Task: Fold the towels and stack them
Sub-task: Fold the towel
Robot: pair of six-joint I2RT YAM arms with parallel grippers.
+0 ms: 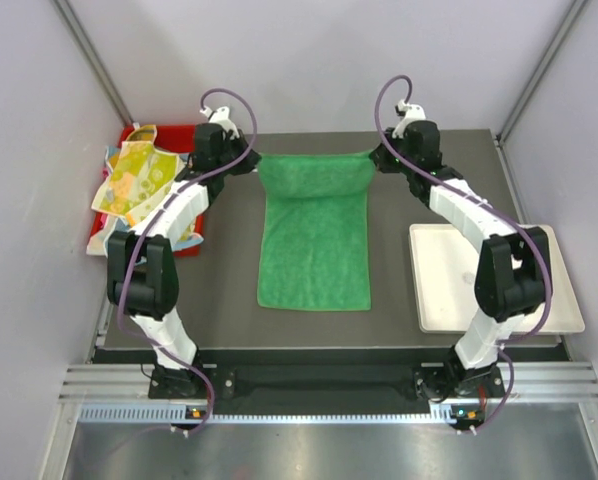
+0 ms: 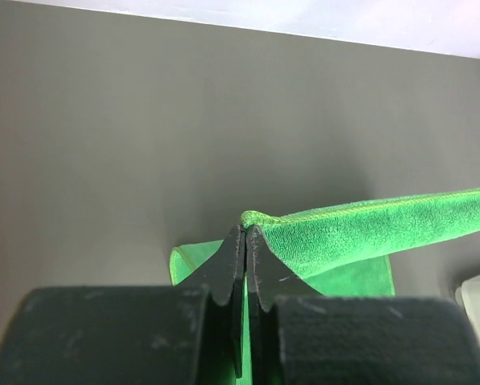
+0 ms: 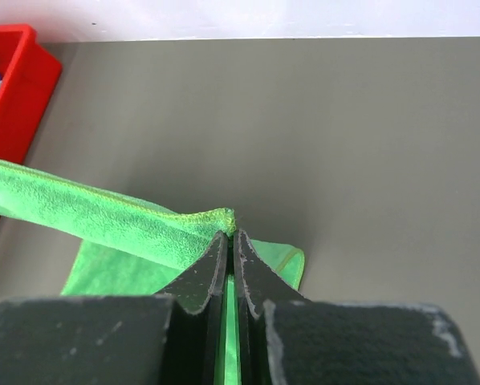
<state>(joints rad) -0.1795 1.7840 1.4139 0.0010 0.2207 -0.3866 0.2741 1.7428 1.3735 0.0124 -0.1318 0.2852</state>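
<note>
1. Top external view: we see the left gripper (image 1: 256, 158) and the right gripper (image 1: 372, 155) each pinching one far corner of the green towel (image 1: 314, 240). Together they hold its far edge raised above the back of the dark table (image 1: 229, 300).
2. Between the two grippers the raised edge sags slightly. The rest of the towel runs toward the arm bases and lies flat on the middle of the table.
3. Left wrist view: we look along jaws pressed together on the towel's corner, with the hem stretching away to the right.
4. Right wrist view: the jaws are likewise pressed together on the opposite corner, and the hem leads off to the left. The lower part of the towel shows on the table beneath.
5. At the far left edge of the table stands a red bin (image 1: 179, 131). In it are patterned towels (image 1: 134, 180), yellow and pastel, spilling over its left rim.
6. A white tray (image 1: 449, 280) lies at the right side of the table beside the right arm, well apart from the green towel.
</note>
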